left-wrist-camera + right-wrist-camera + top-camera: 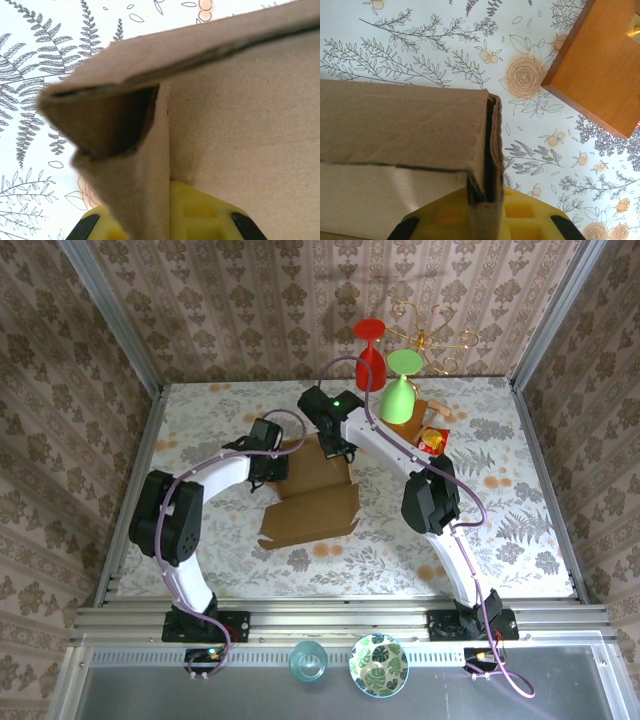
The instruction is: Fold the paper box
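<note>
The cardboard box (315, 502) lies half-folded on the desk (520, 520), just left of the green glass (398, 395). The right jaws, nearest the glass, clench the box's raised edge. The left jaws, farther off, seem clenched on it too.

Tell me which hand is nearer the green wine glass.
Right. The right hand grips the paper box corner just left of the green wine glass; the left hand grips the opposite corner.

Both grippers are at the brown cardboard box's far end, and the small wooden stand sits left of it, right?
No: the top external view shows the small wooden stand right of the brown cardboard box. The left gripper and right gripper are at its far end.
</note>
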Robot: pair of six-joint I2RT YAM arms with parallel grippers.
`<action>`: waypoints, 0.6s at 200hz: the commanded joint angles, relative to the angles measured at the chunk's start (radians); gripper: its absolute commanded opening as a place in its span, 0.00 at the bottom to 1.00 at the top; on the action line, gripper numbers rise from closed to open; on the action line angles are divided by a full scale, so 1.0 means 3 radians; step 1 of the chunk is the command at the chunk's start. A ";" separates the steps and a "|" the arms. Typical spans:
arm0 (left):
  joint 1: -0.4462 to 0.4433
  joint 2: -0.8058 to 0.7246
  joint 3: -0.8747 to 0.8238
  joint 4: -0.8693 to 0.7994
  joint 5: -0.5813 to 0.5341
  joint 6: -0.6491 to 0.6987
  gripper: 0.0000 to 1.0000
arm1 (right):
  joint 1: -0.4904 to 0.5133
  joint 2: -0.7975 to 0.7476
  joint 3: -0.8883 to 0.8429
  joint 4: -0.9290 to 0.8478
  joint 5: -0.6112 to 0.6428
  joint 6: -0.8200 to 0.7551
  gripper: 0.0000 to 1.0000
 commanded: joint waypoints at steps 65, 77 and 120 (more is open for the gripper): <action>0.0007 -0.0103 0.0066 -0.0142 0.0268 -0.0131 0.27 | 0.0021 0.0057 0.0059 -0.0005 -0.0049 0.0058 0.00; 0.0074 -0.0207 -0.0020 -0.0054 0.0436 -0.0243 0.37 | 0.0016 0.0060 0.0058 -0.0003 -0.0045 0.0061 0.00; 0.0207 -0.0496 -0.0320 0.0324 0.0974 -0.0494 0.46 | 0.0006 0.0062 0.0053 -0.0004 -0.0066 0.0059 0.00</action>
